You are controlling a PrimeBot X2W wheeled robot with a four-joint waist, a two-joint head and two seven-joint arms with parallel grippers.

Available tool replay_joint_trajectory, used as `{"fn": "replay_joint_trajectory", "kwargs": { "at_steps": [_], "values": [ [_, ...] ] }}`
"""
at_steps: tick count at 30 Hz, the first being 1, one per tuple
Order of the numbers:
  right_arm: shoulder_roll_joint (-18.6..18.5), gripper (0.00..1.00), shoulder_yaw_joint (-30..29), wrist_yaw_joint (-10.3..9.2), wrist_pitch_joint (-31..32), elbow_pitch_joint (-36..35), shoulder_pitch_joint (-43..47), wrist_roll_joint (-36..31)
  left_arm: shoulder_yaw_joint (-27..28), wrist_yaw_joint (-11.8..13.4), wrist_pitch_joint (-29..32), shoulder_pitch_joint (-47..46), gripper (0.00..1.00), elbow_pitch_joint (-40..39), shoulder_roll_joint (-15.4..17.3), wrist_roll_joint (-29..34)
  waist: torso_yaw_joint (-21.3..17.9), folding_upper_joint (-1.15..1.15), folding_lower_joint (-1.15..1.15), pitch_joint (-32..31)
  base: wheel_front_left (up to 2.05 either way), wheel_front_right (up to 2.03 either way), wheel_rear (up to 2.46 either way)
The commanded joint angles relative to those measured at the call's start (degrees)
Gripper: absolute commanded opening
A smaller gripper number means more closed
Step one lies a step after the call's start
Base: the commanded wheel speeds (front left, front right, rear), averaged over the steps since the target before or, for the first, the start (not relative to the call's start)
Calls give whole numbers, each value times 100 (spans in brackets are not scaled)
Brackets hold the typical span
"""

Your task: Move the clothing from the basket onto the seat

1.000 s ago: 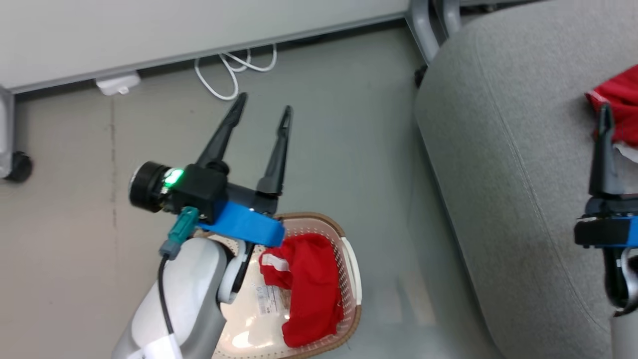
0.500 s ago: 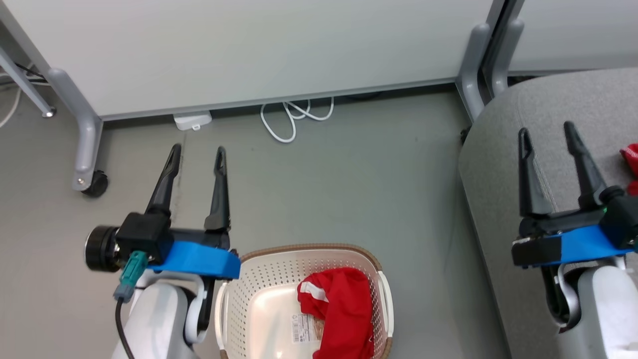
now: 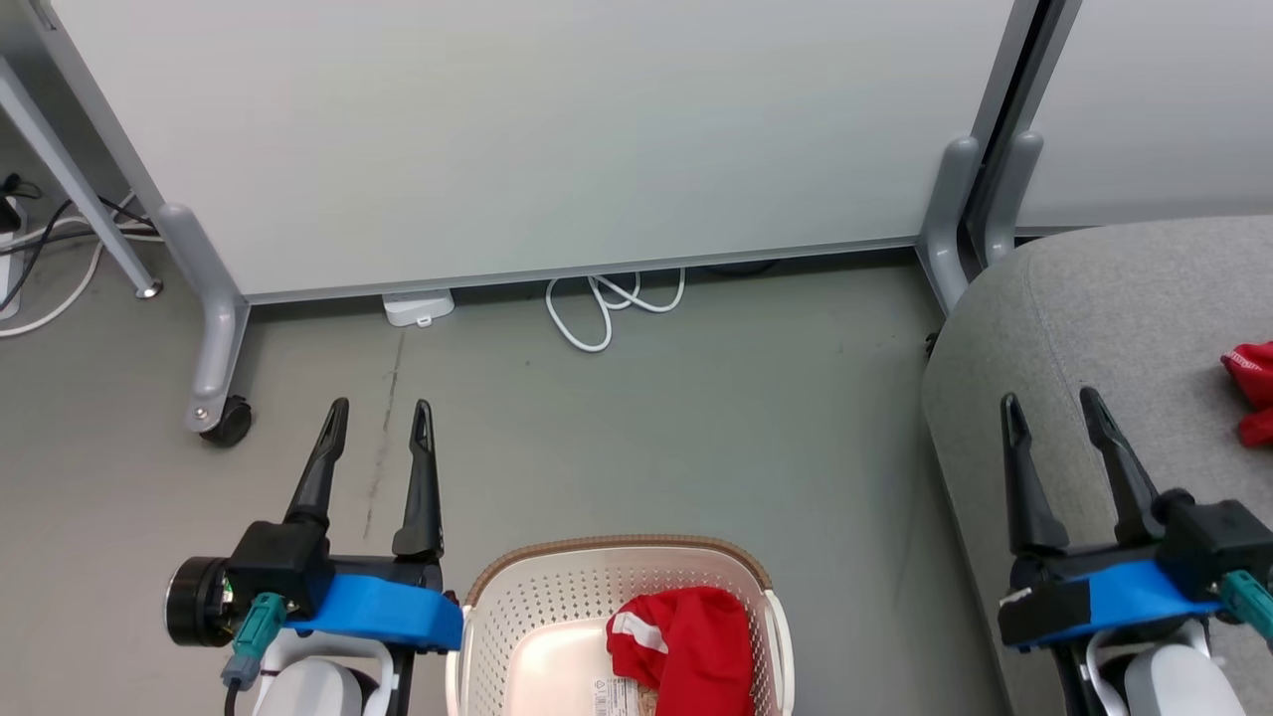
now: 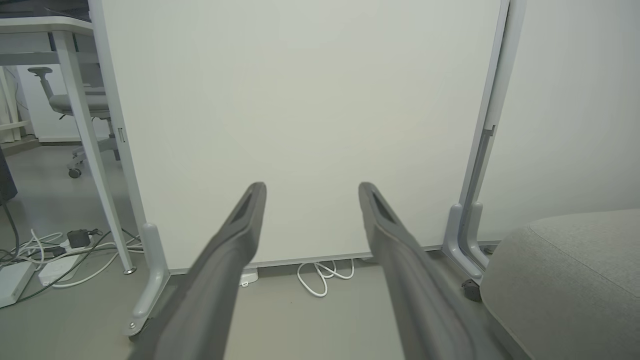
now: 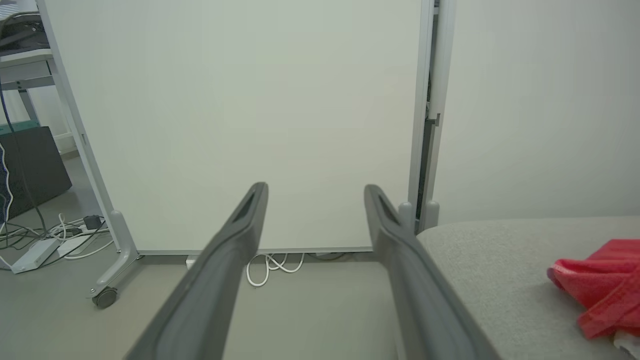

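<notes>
Left tool (image 3: 382,405), earlier over the basket (image 3: 557,597), now beside it, spread like right tool (image 3: 1050,395).

No text, brand or number can be read. A white paper label (image 3: 609,695) is seen on the floor of the cream laundry basket (image 3: 517,607), at 7 o'clock from the red garment (image 3: 696,646). Its print is too small to be made out, and it is cut off by the bottom edge.
</notes>
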Motion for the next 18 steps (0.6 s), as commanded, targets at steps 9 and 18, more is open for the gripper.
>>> {"fn": "replay_joint_trajectory", "kwargs": {
  "at_steps": [9, 18],
  "values": [
    [87, 100, -77, 1, -21, 68, 483, 112, 83, -80, -15, 219, 100, 45, -31, 60, -13, 0, 1, -138, 0, 0, 0],
    [101, 100, -63, 1, -20, 169, 529, 184, 64, -89, -15, 298, 100, 95, -34, 5, -53, 0, 1, -164, 0, 0, 0]
  ]
}}
